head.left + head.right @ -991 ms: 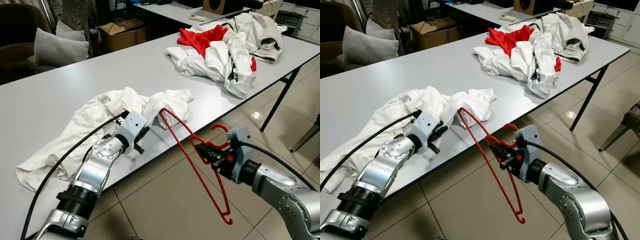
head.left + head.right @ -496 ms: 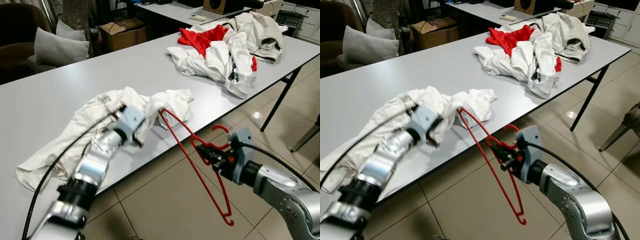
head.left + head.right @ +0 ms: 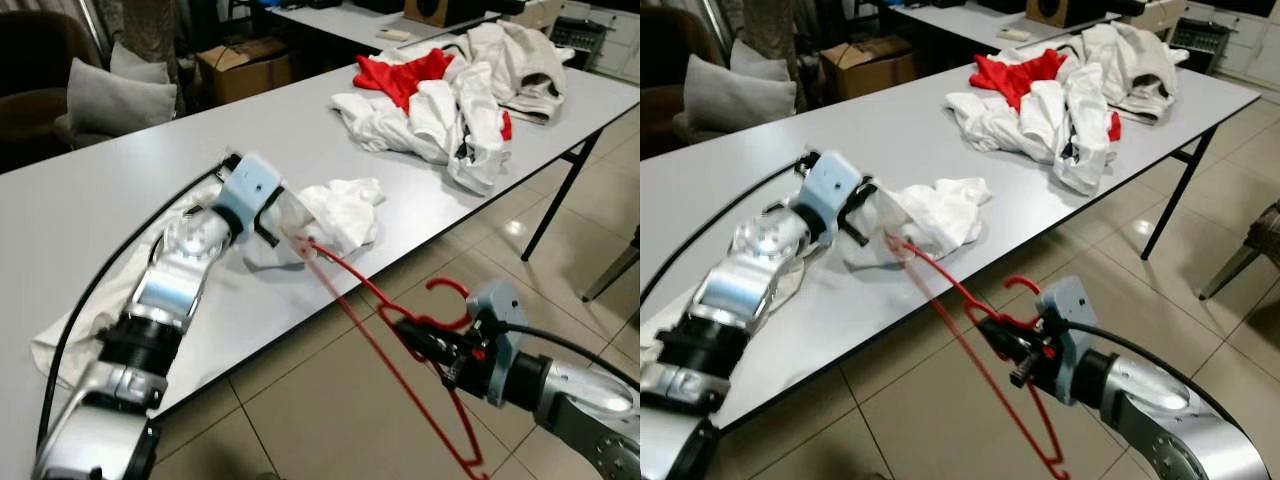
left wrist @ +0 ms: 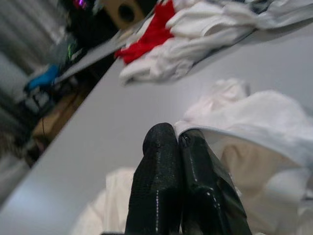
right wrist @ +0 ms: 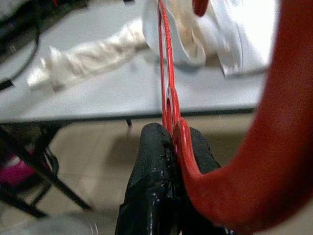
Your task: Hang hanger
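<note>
My left gripper (image 3: 276, 222) is raised over the grey table (image 3: 120, 190), shut on the edge of a white shirt (image 3: 345, 210) and holding that edge up; in the left wrist view the fingertips (image 4: 161, 147) pinch the fabric. A red hanger (image 3: 350, 278) slants from the shirt's lifted opening down past the table's front edge. My right gripper (image 3: 425, 340) is shut on the hanger just below its hook, over the tiled floor; the right wrist view shows the fingers (image 5: 154, 161) clamped on the red bar. The hanger's far tip touches the shirt near my left gripper.
A pile of white and red clothes (image 3: 450, 100) lies at the table's far right end. More of the white shirt trails along the table's near left (image 3: 80, 320). Behind the table are a cardboard box (image 3: 245, 65) and a grey cushion (image 3: 110, 95). Tiled floor (image 3: 300, 400) lies below.
My left gripper has lifted and pulled the shirt's edge back and to the left over the table. My right gripper, holding the hanger, has moved nearer, the hanger's tip staying at the shirt.
</note>
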### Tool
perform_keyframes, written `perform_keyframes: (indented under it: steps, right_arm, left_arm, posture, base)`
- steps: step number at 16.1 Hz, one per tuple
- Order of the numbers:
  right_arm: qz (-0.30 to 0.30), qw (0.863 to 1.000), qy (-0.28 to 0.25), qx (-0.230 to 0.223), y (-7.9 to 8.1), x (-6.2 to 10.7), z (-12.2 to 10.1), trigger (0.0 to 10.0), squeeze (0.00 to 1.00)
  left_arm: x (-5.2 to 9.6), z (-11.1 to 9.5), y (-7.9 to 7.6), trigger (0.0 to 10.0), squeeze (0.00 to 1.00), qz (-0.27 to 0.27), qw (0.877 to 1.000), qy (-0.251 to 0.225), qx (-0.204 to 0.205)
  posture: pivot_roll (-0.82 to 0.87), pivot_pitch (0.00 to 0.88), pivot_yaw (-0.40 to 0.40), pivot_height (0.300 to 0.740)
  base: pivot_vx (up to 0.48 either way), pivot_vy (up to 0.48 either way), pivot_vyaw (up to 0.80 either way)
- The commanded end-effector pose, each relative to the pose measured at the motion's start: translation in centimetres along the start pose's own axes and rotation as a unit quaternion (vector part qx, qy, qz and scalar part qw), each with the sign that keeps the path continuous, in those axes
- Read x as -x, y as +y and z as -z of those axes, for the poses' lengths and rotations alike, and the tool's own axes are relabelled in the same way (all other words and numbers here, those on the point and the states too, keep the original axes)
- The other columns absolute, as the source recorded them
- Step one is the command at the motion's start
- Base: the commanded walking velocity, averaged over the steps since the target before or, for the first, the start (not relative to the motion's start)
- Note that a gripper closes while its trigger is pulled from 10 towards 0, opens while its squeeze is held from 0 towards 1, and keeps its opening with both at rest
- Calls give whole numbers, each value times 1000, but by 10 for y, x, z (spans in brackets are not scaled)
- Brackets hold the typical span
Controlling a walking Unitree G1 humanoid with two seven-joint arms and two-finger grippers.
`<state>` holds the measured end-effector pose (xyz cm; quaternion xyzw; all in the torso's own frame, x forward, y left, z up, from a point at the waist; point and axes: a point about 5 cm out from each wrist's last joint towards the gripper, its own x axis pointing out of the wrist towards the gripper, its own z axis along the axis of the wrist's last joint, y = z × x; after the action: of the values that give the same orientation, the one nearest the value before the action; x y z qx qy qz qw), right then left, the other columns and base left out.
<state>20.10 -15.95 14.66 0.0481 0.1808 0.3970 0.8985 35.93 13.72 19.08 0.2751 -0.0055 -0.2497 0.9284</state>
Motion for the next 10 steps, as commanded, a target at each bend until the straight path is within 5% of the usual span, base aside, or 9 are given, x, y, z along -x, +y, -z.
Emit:
perform_keyframes:
  steps: [1,10]
  right_arm:
    - [-2,1000,-26,12,2,-2,-12,10000,0]
    - [34,999,-4,-16,-18,-25,-9,10000,0]
  left_arm:
    - [0,-5,0,0,0,11,1000,-4,-27]
    - [8,-12,-7,0,0,43,997,-13,-66]
  posture:
    - [-215,0,103,740]
    - [-189,0,78,740]
  base:
    - [0,0,0]
    - [0,0,0]
